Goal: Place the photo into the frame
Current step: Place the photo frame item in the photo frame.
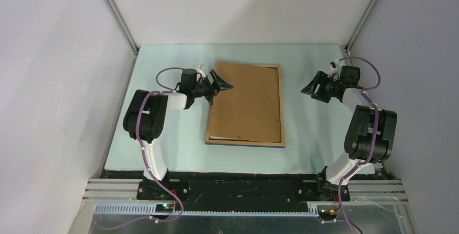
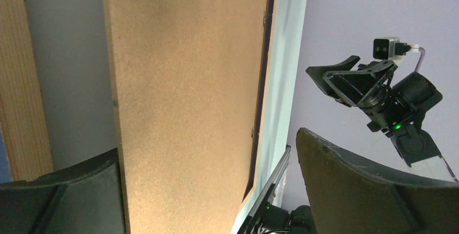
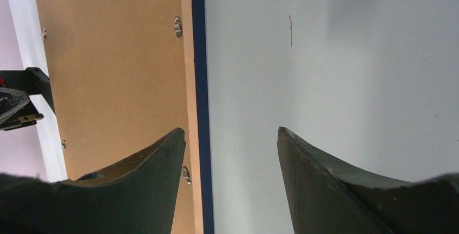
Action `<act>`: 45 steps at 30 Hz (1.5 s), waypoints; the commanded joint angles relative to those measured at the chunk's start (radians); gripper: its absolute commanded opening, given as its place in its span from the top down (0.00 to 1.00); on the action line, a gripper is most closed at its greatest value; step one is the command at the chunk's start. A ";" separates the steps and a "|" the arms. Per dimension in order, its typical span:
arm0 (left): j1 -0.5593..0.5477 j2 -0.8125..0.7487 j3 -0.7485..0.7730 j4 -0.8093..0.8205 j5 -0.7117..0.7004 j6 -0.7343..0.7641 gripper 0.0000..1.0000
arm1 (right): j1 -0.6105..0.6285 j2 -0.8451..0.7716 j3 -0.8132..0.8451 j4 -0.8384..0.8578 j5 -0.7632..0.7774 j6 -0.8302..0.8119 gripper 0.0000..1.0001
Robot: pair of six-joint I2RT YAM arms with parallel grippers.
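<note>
While the frame (image 1: pixel 282 109) lies face down at the middle of the table (image 1: pixel 162 136), wood back up, the brown backing board (image 1: pixel 249 104) covers nearly all of its opening, so treat this as the closing-up stage rather than the loading one. You cannot pick out the photo's printed side anywhere. The only hint is a pale surface (image 2: pixel 70 82) between the frame's left rail and the board's edge in the left wrist view. It may be the print's white back or only the pane, and I cannot tell which. Your left gripper (image 1: pixel 221 85) sits over the frame's left rail, fingers spread wide and clamping nothing, with one finger seemingly tucked behind the board's left edge. Your right gripper (image 1: pixel 308 89) hangs well to the right of the frame, jaws apart and empty. Before you let the board settle, make sure whatever lies beneath it sits flat and square inside the frame. Ease the finger out sideways so it does not drag the board askew, and consider steadying the frame's right rail with the free arm. Mind the small metal tabs (image 3: pixel 177 26) on that rail: the board should seat under them, not on top.
</note>
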 commanded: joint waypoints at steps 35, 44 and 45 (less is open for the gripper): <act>-0.080 -0.164 0.189 -0.579 -0.347 0.436 0.00 | -0.016 0.006 -0.002 0.030 -0.032 0.020 0.32; -0.104 -0.207 0.203 -0.626 -0.407 0.482 0.00 | -0.017 0.003 -0.001 0.029 -0.036 0.023 0.32; -0.105 -0.210 0.203 -0.630 -0.425 0.487 0.00 | -0.017 0.002 -0.001 0.029 -0.036 0.022 0.32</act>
